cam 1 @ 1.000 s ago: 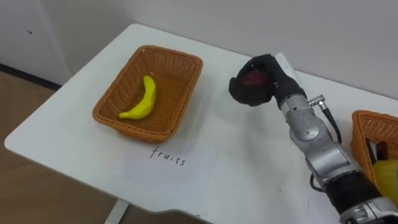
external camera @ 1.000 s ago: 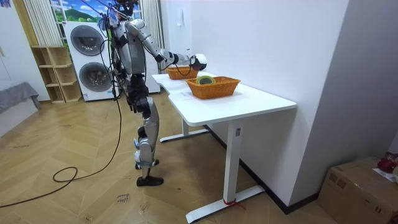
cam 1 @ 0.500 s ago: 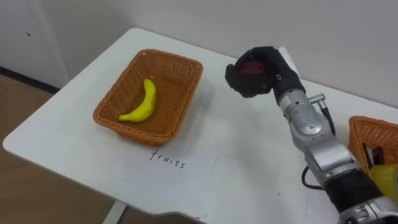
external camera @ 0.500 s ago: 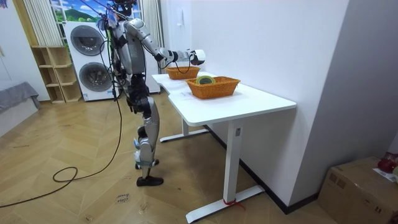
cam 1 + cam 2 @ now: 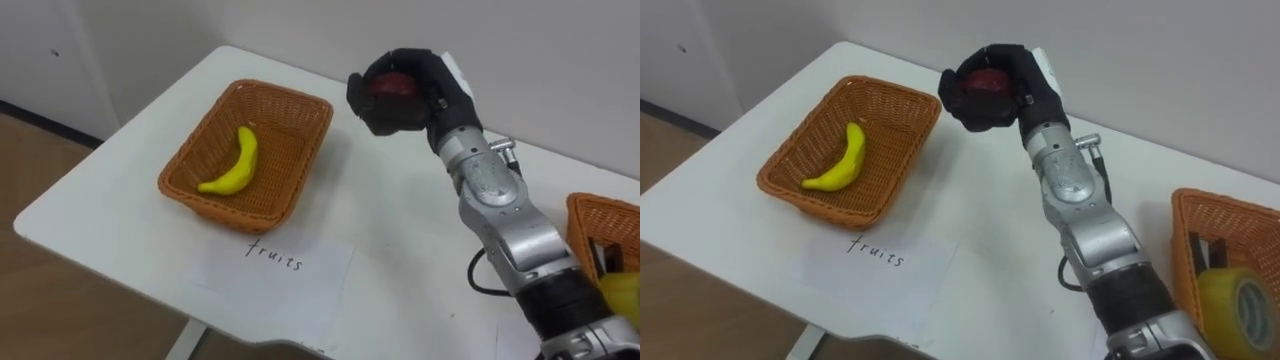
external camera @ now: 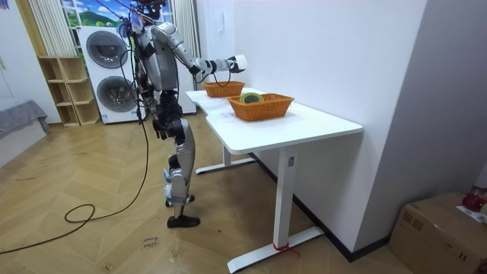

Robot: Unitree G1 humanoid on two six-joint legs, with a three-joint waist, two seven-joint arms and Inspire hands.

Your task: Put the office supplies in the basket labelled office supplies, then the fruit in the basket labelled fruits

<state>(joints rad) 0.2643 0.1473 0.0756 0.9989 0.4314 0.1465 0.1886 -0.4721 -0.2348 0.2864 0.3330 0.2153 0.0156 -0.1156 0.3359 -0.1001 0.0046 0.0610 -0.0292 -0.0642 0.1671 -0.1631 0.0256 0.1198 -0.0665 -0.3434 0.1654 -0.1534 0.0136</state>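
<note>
Stands at a white table (image 5: 400, 230) bearing two wicker baskets well apart: the left basket (image 5: 285, 140), holding a banana (image 5: 232, 165), and the right basket (image 5: 1181, 250), holding a yellow tape roll (image 5: 1215, 295), with a paper sheet (image 5: 270, 275) lying just in front of the left one. Holds the right hand (image 5: 420, 95) out above the tabletop, near the left basket's far right corner, clenched round a dark red fruit (image 5: 390, 84) and clear of both baskets. Lets the left hand (image 6: 157, 131) hang low beside the hip in the room view.
</note>
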